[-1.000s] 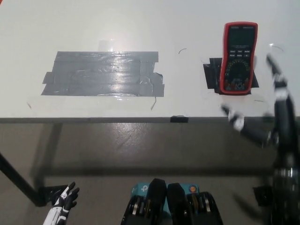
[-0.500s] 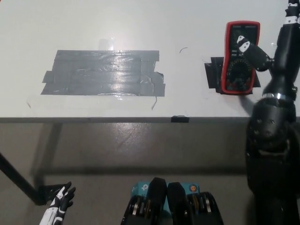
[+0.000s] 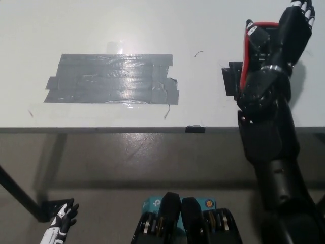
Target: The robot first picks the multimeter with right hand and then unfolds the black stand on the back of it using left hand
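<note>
Multimeter [image 3: 247, 53]: red, on the white table [image 3: 152, 25] at the far right, lying on a black patch [image 3: 231, 79]; mostly hidden under the right hand.
Right hand [image 3: 289, 30]: black, lies over the multimeter; whether it grips, I cannot tell.
Change: half a second ago the hand was beside the meter; it has now moved over it.
Left hand [image 3: 61, 223]: white, low at the bottom left, holds nothing.
Grey tape [image 3: 111, 79]: big patch, well apart to the left.
</note>
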